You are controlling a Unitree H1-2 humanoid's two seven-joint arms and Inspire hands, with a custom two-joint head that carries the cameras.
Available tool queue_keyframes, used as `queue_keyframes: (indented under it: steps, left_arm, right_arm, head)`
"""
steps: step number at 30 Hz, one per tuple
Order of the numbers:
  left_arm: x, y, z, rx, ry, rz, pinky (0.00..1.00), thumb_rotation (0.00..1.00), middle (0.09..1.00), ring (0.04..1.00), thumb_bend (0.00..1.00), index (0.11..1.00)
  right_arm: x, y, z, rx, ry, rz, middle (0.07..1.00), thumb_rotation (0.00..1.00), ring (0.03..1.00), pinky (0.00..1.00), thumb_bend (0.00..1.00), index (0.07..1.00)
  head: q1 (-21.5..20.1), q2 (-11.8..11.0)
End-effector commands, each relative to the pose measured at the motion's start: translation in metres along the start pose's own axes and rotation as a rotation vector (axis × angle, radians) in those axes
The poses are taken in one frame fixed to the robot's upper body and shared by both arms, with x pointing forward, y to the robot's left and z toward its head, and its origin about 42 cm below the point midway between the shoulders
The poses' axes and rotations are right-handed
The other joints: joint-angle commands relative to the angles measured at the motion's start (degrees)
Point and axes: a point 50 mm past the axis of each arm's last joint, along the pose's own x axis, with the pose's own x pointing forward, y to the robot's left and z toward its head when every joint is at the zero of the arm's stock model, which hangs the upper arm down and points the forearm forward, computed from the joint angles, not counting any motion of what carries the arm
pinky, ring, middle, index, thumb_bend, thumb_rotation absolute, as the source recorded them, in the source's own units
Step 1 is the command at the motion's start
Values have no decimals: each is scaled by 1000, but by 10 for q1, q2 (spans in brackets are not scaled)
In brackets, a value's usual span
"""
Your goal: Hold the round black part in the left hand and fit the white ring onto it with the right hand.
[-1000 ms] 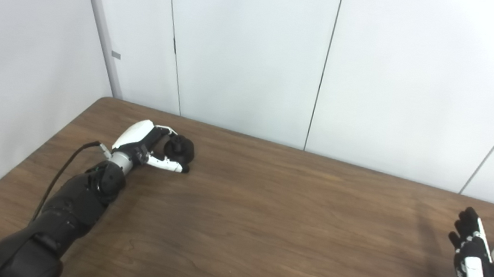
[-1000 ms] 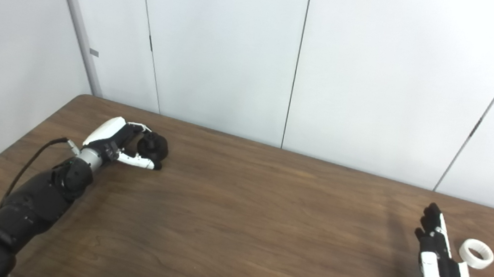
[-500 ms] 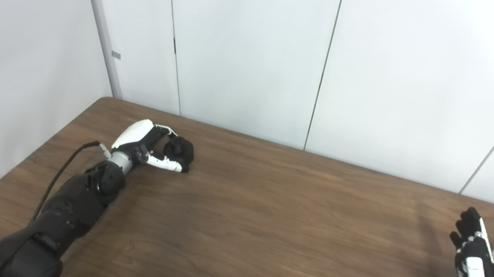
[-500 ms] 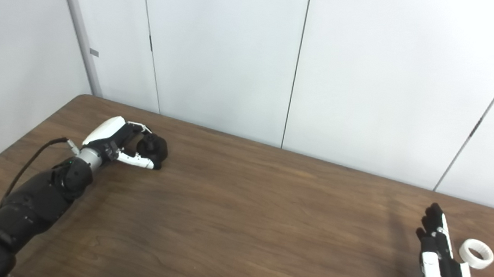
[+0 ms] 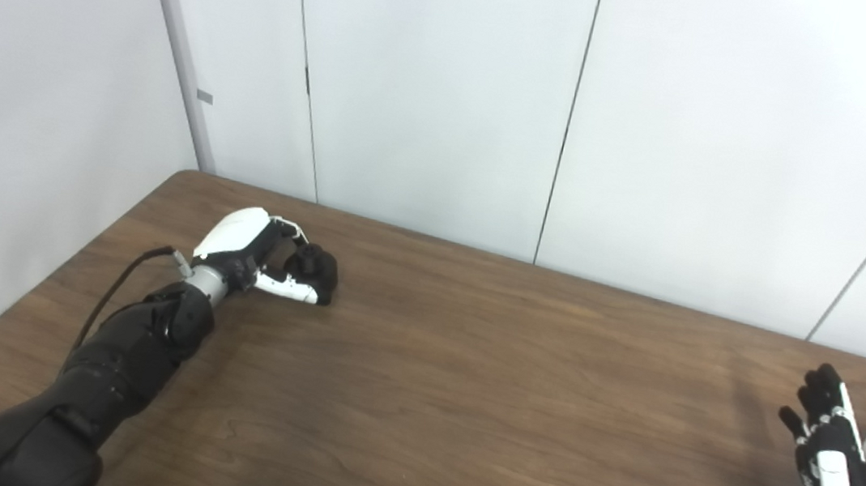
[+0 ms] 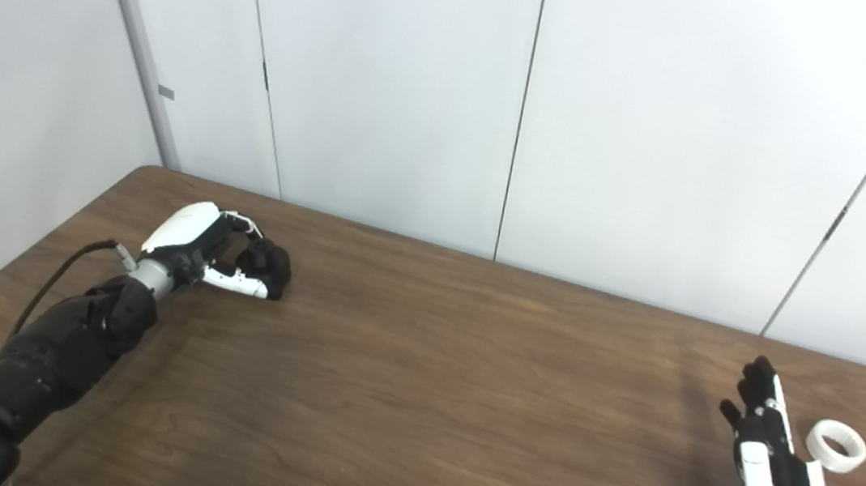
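- the left hand [image 5: 256, 255], white-backed with dark fingers, is curling closed around the round black plastic part [image 5: 313, 268], which is sitting at the far left of the brown wood-grain table [image 5: 466, 377].
- the right hand [image 6: 771, 461] is lying at the table's right edge, fingers extended and apart, holding nothing.
- the white plastic ring [image 6: 835, 445] is lying flat just beside that hand; the right eye view is showing it fully, while the left eye view is placing it at the frame's edge.
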Motion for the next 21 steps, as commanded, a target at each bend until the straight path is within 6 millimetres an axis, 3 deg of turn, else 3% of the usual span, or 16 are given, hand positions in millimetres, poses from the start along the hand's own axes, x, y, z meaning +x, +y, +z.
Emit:
queue_keyframes:
  steps: [1, 9, 14, 21]
  left_arm:
    - [1, 16, -3, 38, -21, 10, 972, 55, 738, 904, 523, 484]
    - [0, 6, 14, 76, -128, -10, 991, 56, 804, 954, 524, 482]
    - [-6, -8, 37, 99, -212, -55, 1000, 58, 887, 998, 525, 481]
    - [-19, -30, 74, 56, -326, -59, 1000, 58, 903, 1000, 525, 481]
  right_arm:
    - [-27, -1, -25, 27, 91, -27, 991, 905, 1000, 959, 377, 996]
    - [-26, 2, -22, 47, 82, -29, 996, 884, 1000, 952, 366, 999]
    - [-25, 6, -14, 41, 63, -32, 993, 895, 1000, 940, 343, 1000]
    - [-22, 10, -2, 52, 28, -29, 986, 884, 997, 911, 382, 996]
  head:
    - [0, 1]
    - [-9, 2]
    - [-15, 4]
    - [-33, 10]
